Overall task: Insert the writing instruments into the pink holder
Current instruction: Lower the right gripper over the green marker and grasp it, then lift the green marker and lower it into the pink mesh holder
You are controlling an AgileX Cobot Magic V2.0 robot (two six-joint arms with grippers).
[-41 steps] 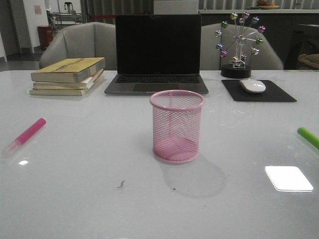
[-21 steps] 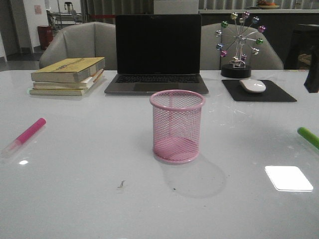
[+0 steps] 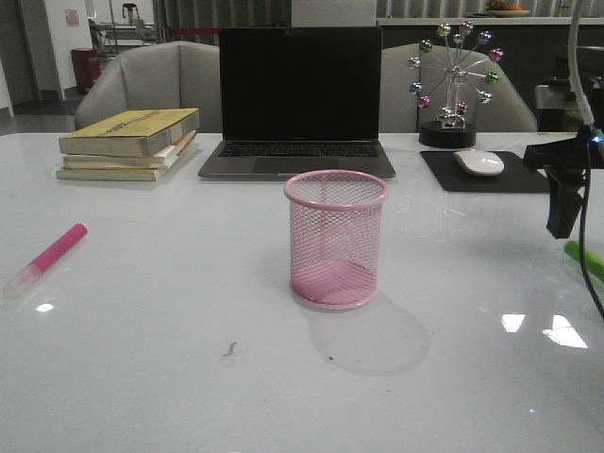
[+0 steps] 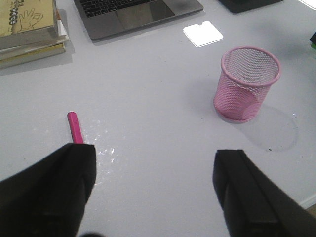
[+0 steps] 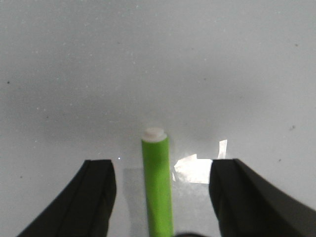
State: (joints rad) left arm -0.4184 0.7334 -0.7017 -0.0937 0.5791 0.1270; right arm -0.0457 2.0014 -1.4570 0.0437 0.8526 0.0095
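The pink mesh holder (image 3: 336, 240) stands upright and empty at the table's middle; it also shows in the left wrist view, holder (image 4: 248, 84). The magenta highlighter (image 3: 45, 260) lies flat at the left edge, its tip peeking out as the magenta highlighter (image 4: 75, 127) beside one finger of my open left gripper (image 4: 155, 190), which hangs above bare table. The lime green highlighter (image 3: 585, 259) lies at the right edge. My right gripper (image 3: 564, 209) hovers over it, open, with the green highlighter (image 5: 158, 185) lying between its spread fingers (image 5: 94, 200), untouched.
A stack of books (image 3: 130, 143), a dark laptop (image 3: 298, 102), a mouse (image 3: 478, 162) on a black pad and a ferris-wheel ornament (image 3: 453, 80) line the back of the table. Two grey chairs stand behind.
My right arm has come into the front view from the right and dropped down over the green highlighter. The holder and both highlighters have not moved.
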